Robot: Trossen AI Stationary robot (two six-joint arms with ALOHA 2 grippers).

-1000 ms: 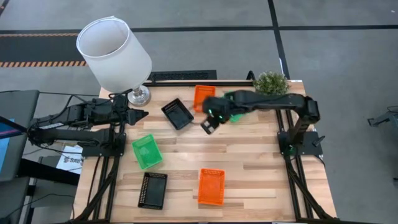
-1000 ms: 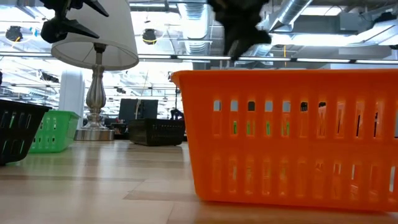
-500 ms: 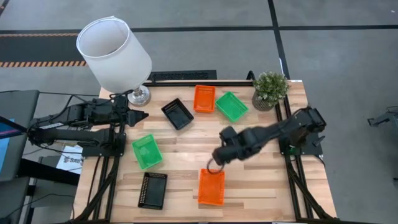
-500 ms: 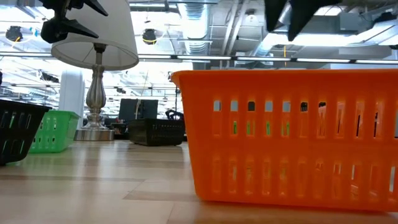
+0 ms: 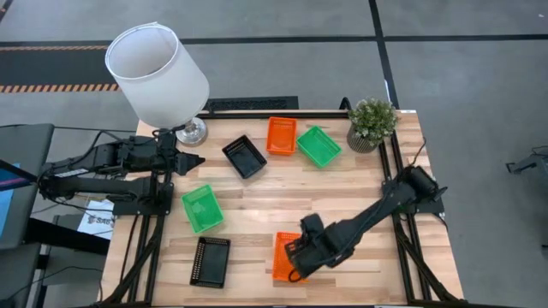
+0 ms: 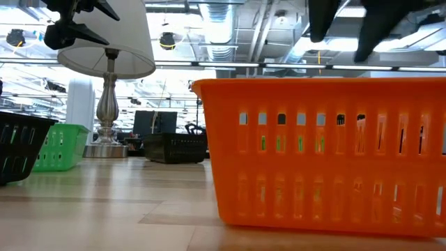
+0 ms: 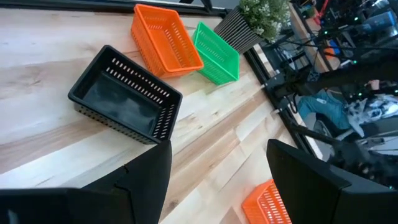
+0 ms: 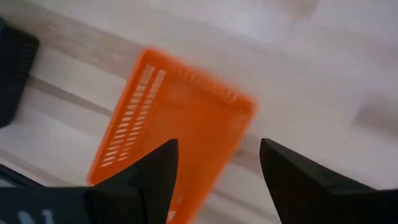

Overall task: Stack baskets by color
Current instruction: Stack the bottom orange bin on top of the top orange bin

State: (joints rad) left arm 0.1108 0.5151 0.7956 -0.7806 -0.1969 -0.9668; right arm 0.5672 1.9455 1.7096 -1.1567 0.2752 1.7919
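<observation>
Six baskets show in the high view. At the far side lie a black basket [image 5: 244,156], an orange one [image 5: 281,135] and a green one [image 5: 318,145]. Nearer lie a green one [image 5: 202,208], a black one [image 5: 211,261] and a second orange basket [image 5: 287,255]. My right gripper [image 5: 295,261] hangs open over this near orange basket [image 8: 180,130]. In the low view its fingers [image 6: 341,28] stand above the basket's rim [image 6: 320,84], apart from it. My left gripper [image 5: 195,160] waits open at the table's left, beside the lamp.
A white lamp [image 5: 158,73] stands at the far left corner and a small potted plant [image 5: 372,120] at the far right. Bare wood [image 5: 342,197] lies across the table's middle, between the far and near baskets.
My right gripper has swept from the far middle of the table, beside the far orange and green baskets, toward the near edge. It has come lower and rolled, and now hangs over the near orange basket. No basket has moved.
</observation>
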